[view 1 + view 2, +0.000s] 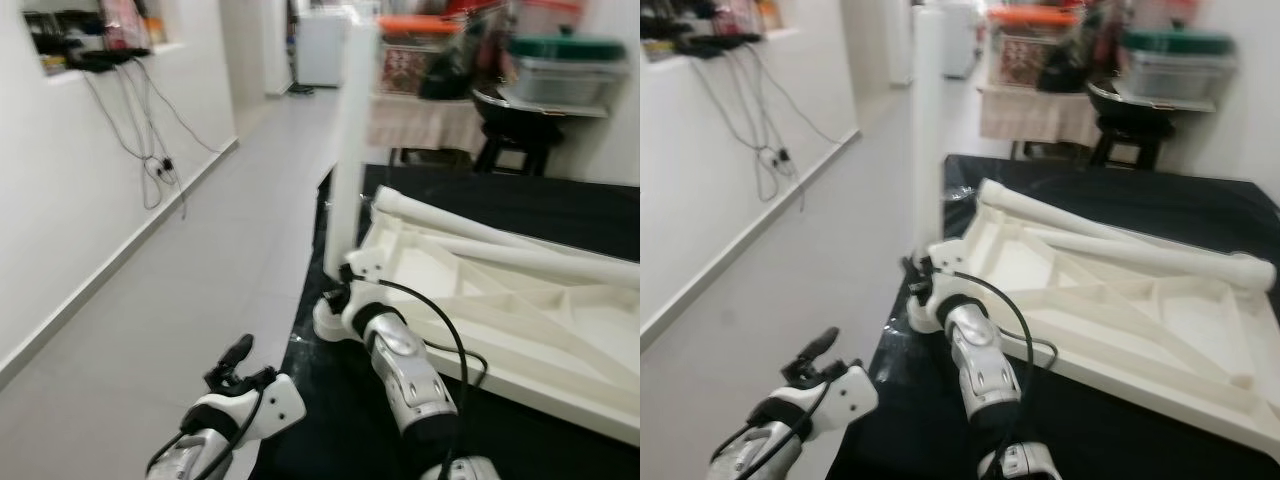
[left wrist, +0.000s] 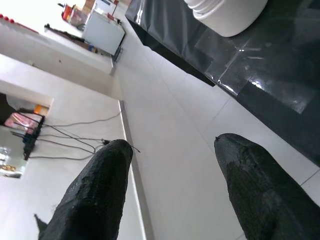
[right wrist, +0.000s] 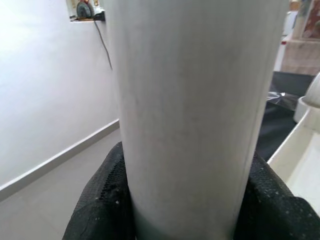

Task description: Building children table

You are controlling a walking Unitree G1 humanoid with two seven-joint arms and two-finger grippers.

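A white children's table top lies upside down on a black mat, with loose white legs laid across its underside. One white table leg stands upright at the top's near left corner. My right gripper is shut on this leg near its base; in the right wrist view the leg sits between the black fingers. My left gripper hangs open over the floor, left of the mat, holding nothing; its fingers are spread apart.
Grey tiled floor runs along a white wall on the left, with cables hanging down. Behind the mat stand a clothed table, a dark stool and stacked containers.
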